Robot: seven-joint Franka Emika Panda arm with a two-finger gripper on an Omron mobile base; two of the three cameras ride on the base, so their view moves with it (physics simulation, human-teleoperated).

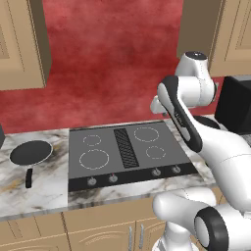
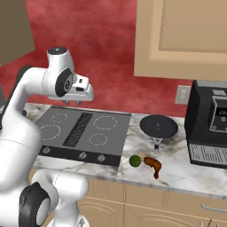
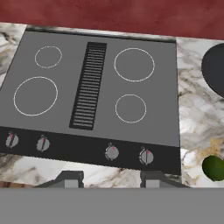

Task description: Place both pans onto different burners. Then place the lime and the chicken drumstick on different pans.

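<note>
Claw status: my gripper hung in the air above the back of the cooktop, with nothing between its fingers. In the hand view the two finger tips stood apart at the bottom of the frame, with bare counter between them; the jaws were parted and held nothing.

Cooktop: a dark grey glass unit set into the marble counter. It carried four ringed burners, two on each side of a central black vent grille. Four knobs sat in a row along its front strip. No pan rested on any burner.

Pan, left of cooktop: one black frying pan lay flat on the counter, well apart from the cooktop's left edge. Its handle pointed toward the counter front.

Pan, right of cooktop: the second black pan lay flat on the counter between the cooktop and a black coffee machine. Its short handle pointed toward the counter front.

Lime: the green lime rested on the counter near the front edge, just off the cooktop's front right corner.

Chicken drumstick: the reddish-brown drumstick lay just beside the lime, on its right, in front of the second pan.
</note>
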